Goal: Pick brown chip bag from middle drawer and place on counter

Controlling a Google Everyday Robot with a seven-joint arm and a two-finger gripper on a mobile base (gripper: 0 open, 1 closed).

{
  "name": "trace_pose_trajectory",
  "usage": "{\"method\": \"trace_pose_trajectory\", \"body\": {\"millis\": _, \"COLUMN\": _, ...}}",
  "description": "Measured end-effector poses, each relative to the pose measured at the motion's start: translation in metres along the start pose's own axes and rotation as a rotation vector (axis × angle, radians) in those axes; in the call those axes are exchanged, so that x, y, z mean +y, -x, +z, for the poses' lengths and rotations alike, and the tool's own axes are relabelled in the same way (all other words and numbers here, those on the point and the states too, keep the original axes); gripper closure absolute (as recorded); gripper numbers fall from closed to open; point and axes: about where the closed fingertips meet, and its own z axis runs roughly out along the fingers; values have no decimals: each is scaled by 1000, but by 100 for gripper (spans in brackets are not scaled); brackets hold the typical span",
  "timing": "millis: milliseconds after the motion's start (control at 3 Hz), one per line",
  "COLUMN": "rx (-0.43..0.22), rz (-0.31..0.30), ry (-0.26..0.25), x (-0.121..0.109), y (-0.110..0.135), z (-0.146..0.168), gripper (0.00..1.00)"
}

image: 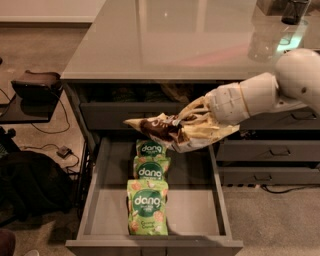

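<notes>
The brown chip bag (172, 131) has a dark brown centre and cream edges. It hangs in the air above the back of the open middle drawer (100, 200), just below the counter's front edge. My gripper (196, 120) is shut on the bag's right side, its cream fingers (195, 109) wrapped over the bag. The white arm reaches in from the right. The counter (165, 40) is a glossy grey slab above the drawers.
Three green "dang" bags (148, 205) lie in a row down the drawer's middle. Closed grey drawers with bar handles (277, 150) stand at the right. A clear container (262, 42) and a dark cup (295, 11) stand on the counter's far right. A black stool (35, 87) stands at the left.
</notes>
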Motion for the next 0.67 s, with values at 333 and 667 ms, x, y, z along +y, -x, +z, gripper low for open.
{"method": "trace_pose_trajectory", "body": {"millis": 333, "rx": -51, "rz": -76, "ry": -15, "x": -16, "y": 28, "z": -13, "gripper": 100}}
{"method": "trace_pose_trajectory", "body": {"millis": 667, "rx": -84, "rz": -119, "ry": -41, "x": -31, "y": 50, "z": -28, "gripper": 100}}
